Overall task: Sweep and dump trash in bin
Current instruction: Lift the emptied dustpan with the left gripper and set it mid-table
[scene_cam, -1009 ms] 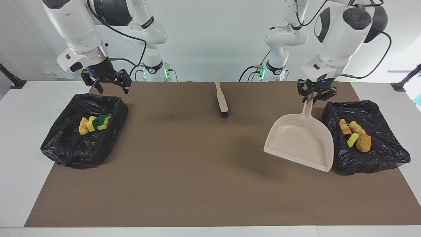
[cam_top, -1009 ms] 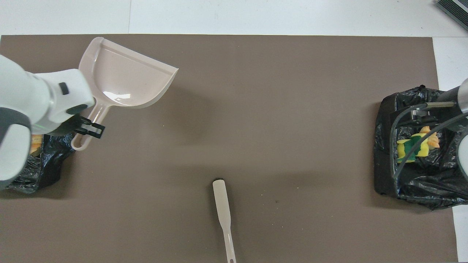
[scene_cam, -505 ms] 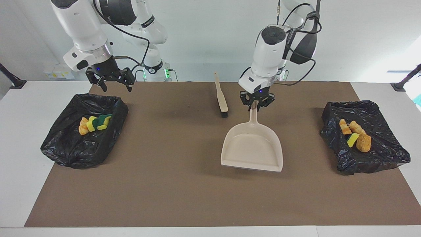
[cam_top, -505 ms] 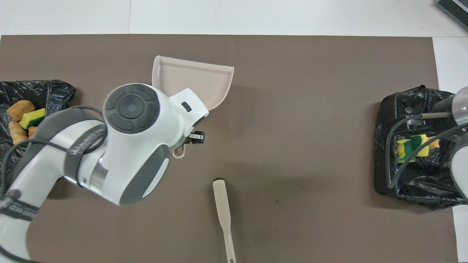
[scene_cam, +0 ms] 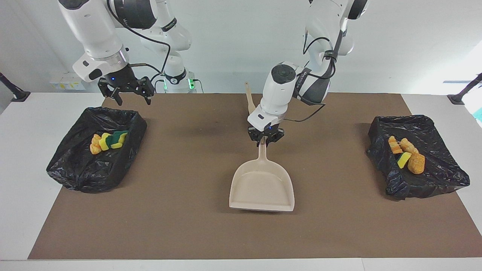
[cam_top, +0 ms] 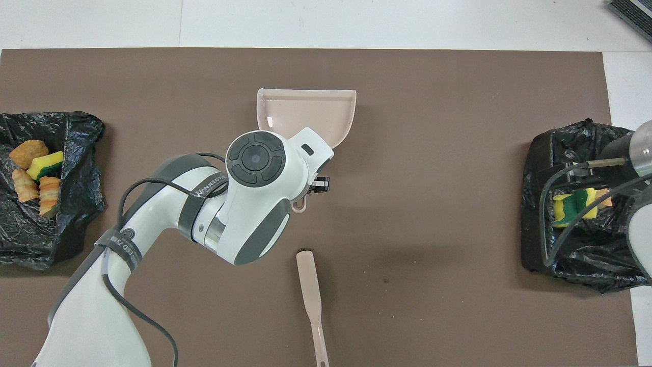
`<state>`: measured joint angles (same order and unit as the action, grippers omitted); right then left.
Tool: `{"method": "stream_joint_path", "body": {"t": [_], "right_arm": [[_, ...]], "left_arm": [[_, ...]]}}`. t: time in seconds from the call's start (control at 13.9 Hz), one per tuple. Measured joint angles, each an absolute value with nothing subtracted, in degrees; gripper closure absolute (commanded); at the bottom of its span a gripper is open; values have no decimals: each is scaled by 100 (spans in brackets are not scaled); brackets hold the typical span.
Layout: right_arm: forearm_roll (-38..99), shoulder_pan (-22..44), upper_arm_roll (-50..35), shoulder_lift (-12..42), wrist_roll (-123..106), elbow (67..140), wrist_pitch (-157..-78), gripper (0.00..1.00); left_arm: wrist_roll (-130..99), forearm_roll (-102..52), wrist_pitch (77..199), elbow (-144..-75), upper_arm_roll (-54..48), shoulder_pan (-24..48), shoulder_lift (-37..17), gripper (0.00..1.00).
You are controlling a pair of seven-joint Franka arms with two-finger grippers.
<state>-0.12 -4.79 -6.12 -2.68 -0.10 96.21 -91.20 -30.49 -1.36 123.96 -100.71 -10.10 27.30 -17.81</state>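
Trash (scene_cam: pixel 407 155) lies in my two bins (scene_cam: pixel 448 177), four bits and three, while my left gripper (scene_cam: pixel 265 140) pinches one dustpan (scene_cam: pixel 262 186), my right gripper (scene_cam: pixel 128 92) spread.

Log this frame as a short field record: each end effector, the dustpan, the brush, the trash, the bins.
left end effector: shut on the dustpan handle, over mid-mat
right end effector: open, empty, waiting over the bin edge at its end
dustpan: empty, mouth facing away from the robots
brush: lying on the mat, nearer the robots than the dustpan
trash: four bits in the left-end bin, a cluster in the right-end bin
mat: no trash on it
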Motion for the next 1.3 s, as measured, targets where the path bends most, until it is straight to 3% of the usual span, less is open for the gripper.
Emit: {"method": "stream_joint_path", "body": {"t": [0.65,0.72,0.79,1.3], "right_arm": [[-137,-464,-627,-186,-430,9424,-8948,0],[-137,-464,-627,-182,-430,9424,-8945,0],[-137,-464,-627,-182,-430,9424,-8934,0],[-137,-491,-613,-176,-430,9423,-8919,0]], "left_arm": [[-3619,-188,12584,-10059,-957,3158,-2205,98],[-3636,-187,12584,-10059,-951,3158,-2215,68],[-3738,-187,12597,-10057,-947,3158,-2231,3],[-4174,-180,12639,-9903,-785,2912,-2208,0]]}}
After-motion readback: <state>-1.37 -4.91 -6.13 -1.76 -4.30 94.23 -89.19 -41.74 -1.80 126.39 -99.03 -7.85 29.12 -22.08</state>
